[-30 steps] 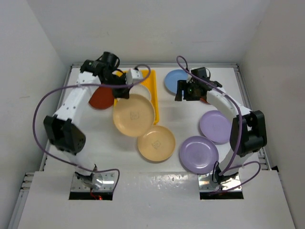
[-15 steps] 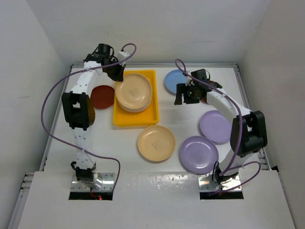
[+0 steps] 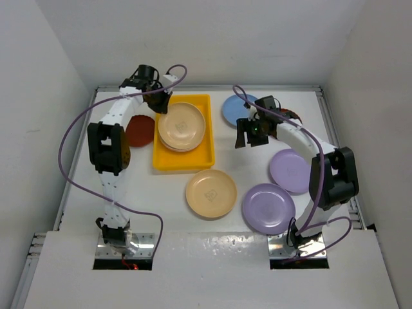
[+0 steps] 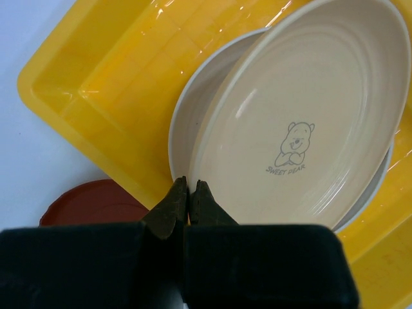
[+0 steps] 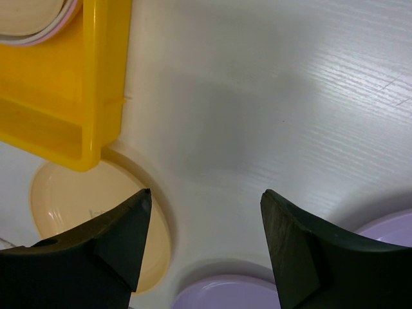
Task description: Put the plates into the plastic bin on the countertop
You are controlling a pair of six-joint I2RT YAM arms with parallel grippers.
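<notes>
Lowering flat is advised before the tan plate (image 4: 302,116), clamped by the left claw (image 4: 188,187), is freed; the right claw (image 5: 205,196) is held apart.

Stacked plates (image 3: 181,125) sit in the bin (image 3: 183,161); other plates (image 3: 211,192) lie left, right and before it.

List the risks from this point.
1. The left gripper, jaws shut, sits right at the rim of the tan plate that tops the stack in the plastic bin. A careless pull-away could nudge the plate.
2. That plate lies off-centre on the cream plate beneath it, so a taller stack may slide.
</notes>
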